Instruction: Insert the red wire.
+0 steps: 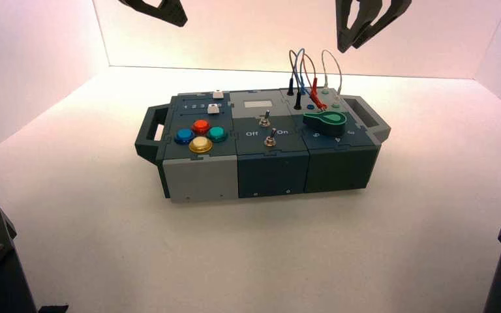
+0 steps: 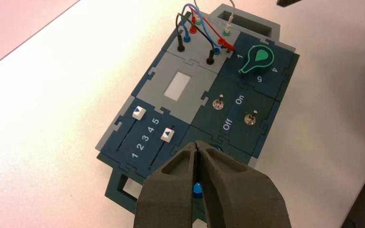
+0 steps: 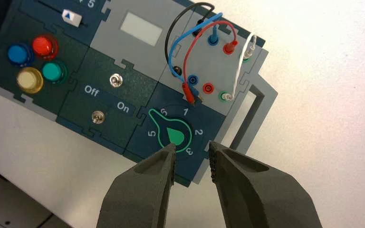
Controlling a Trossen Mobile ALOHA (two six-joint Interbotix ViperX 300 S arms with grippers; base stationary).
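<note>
The red wire (image 3: 196, 34) arches over the grey socket panel at the box's right rear. One red plug (image 3: 229, 47) stands in a far socket. The other red plug (image 3: 189, 91) lies loose on the panel beside the blue socket (image 3: 193, 78), a little short of the empty red socket (image 3: 208, 87). My right gripper (image 3: 191, 152) hangs open and empty above the box's right end, over the green knob (image 3: 173, 133); in the high view the right gripper (image 1: 354, 40) is well above the wires. My left gripper (image 2: 197, 145) is shut, holding nothing, high over the box's left end.
Black, blue (image 3: 171, 52) and white (image 3: 240, 61) leads loop over the same panel, close around the red wire. Two toggle switches (image 3: 116, 80) marked Off and On sit mid-box. Several coloured buttons (image 3: 45, 46) and two sliders (image 2: 167, 135) are on the left. Handles (image 1: 365, 111) stick out at both ends.
</note>
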